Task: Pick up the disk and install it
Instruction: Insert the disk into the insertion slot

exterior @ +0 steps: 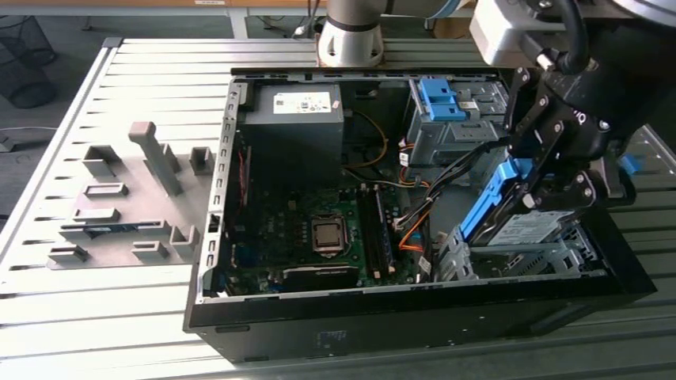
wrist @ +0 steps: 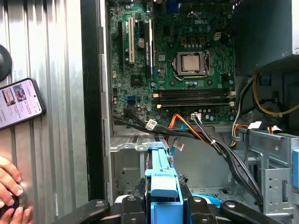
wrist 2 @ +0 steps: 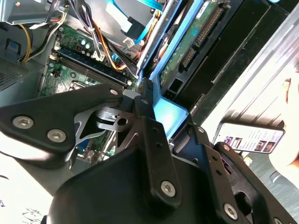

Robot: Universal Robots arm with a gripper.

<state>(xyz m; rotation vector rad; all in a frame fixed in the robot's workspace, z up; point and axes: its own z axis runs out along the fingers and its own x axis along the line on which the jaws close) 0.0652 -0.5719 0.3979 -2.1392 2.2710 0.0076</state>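
Case: Your black computer case (exterior: 423, 336) lies open on the slatted metal surface (exterior: 138, 317). Inside it are the green motherboard (exterior: 296, 229), the grey power-supply box (exterior: 296, 127) and loose cables (exterior: 423, 214).
Back cage: The grey drive cage (exterior: 454, 134) at the back of the case, on the exterior view's right, holds a bare blue bracket (exterior: 436, 99).
Front cage: A second grey drive cage (exterior: 518, 257) sits in the front corner on the same side, directly under the disk.
Disk: The disk (exterior: 523, 229) hangs tilted over the front cage, inside the case's outline.
Hand: Your hand (exterior: 555, 186) is closed on the disk. In the first wrist view, a black finger sits on each side of the blue carrier frame.
Axis: In the exterior view the disk's long axis slants steeply. Its upper end is at the hand and its lower end points down toward the front cage. The labelled face looks toward the exterior view's front.
Underside: The second wrist view shows the disk's green circuit-board side (wrist 2: 194, 42).
Hard to tell: You cannot see whether the disk's lower end touches the cage rails. The hand covers the disk's upper end.
Outside the case: A phone (wrist: 18, 102) lies on the surface just beside the case wall. A person's fingers (wrist: 9, 179) are near it, cut off at the picture's edge.
Fixture plate: A grey plate (exterior: 127, 170) with grey blocks lies on the exterior view's left, apart from the case.
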